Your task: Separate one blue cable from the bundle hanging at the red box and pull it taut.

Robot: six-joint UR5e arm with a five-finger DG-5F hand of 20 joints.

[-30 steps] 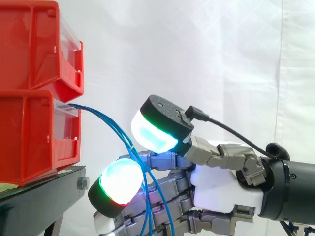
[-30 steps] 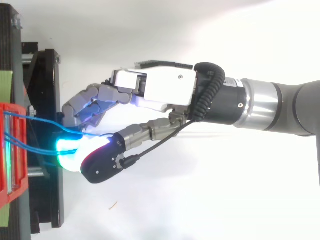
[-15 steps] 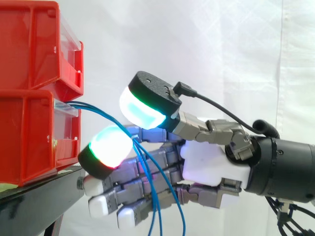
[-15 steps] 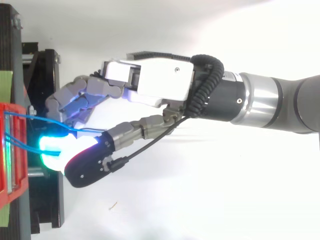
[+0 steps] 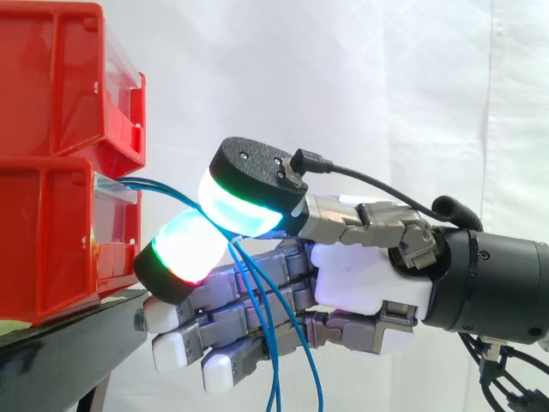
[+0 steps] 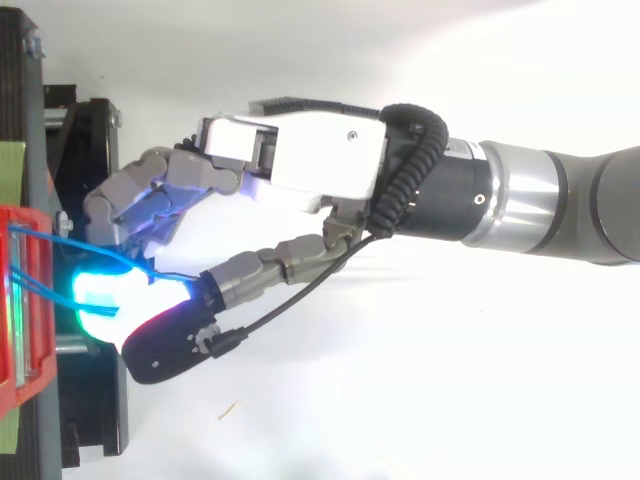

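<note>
Seemingly mid-task: at frame centre the hand's [image 5: 360, 279] glowing pads [image 5: 244, 210] pinch one blue cable [image 5: 163, 187] just beside the red box [image 5: 51, 232] at left. Other strands [image 5: 274, 343] dangle across it; pulling taut remains.

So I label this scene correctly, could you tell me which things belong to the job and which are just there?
Job: blue cables, lower red box, hand.
Just there: upper red box, black stand, white curtain.

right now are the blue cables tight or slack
Slack: the blue cables leave the red box in a curve, cross the hand and hang loose below it.
</note>
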